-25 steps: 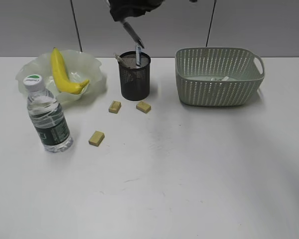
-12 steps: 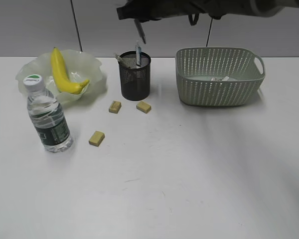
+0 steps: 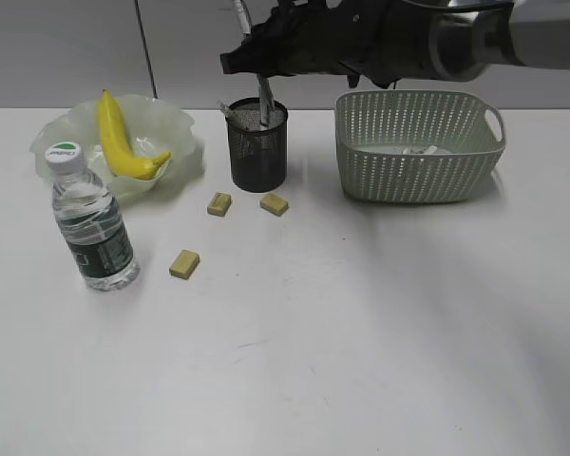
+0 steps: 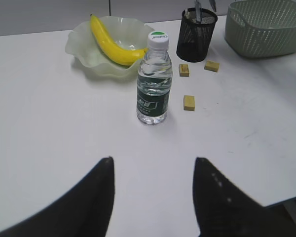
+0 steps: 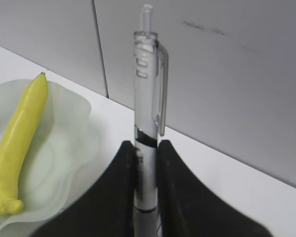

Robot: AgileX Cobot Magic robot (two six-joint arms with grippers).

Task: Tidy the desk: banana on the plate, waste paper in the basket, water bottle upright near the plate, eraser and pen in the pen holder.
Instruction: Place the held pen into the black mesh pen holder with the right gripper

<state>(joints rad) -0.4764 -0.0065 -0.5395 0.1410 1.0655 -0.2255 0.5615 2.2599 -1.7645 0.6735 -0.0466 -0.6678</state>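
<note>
Bright even light, soft shadows, sharp focus throughout

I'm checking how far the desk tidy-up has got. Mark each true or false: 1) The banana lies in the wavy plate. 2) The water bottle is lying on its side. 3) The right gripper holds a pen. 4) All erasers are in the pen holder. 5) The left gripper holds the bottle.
1) True: the banana lies in the plate.
2) False: the water bottle stands upright.
3) True: the right gripper clamps a pen.
4) False: three erasers lie on the desk outside the pen holder.
5) False: the left gripper is open and empty.
</note>
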